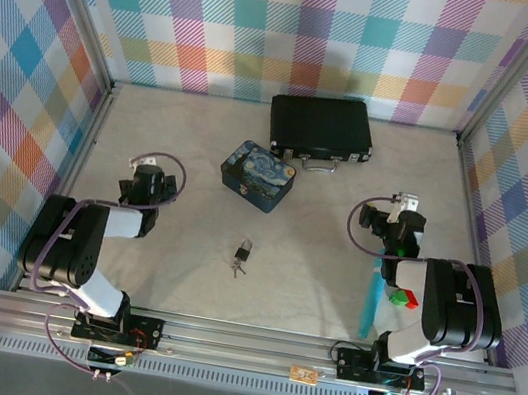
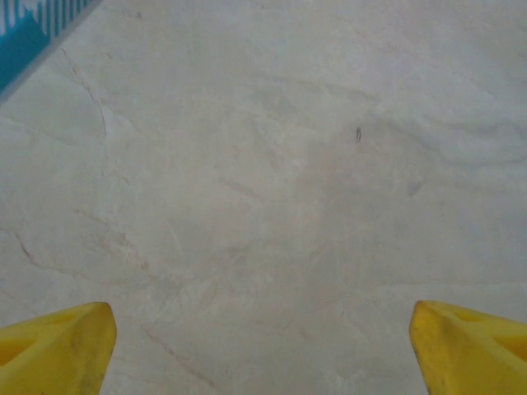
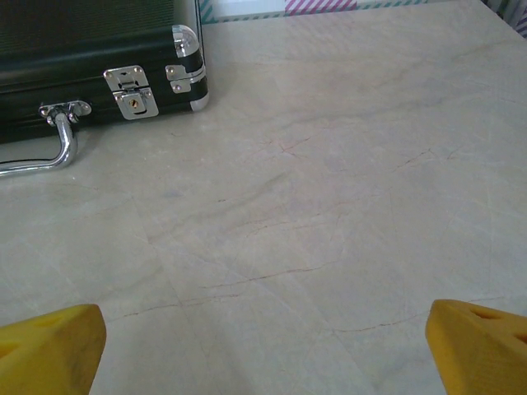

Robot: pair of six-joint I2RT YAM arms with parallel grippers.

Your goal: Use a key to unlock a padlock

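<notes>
padlock lies flat on the table, near the front edge and between my two arms, apart from both grippers. key lies just at its near end; i cannot tell whether the two touch. turquoise stick lies to the right, beside my right arm's base.

left gripper is spread wide: its yellow fingers sit at opposite corners of the wrist view, with bare table surface between them. right gripper is equally spread, yellow fingertips far apart, nothing between them.

farther out, the blue painted tin sits behind the padlock. the black briefcase lies farthest, closed, silver latch and handle facing my right gripper.
</notes>
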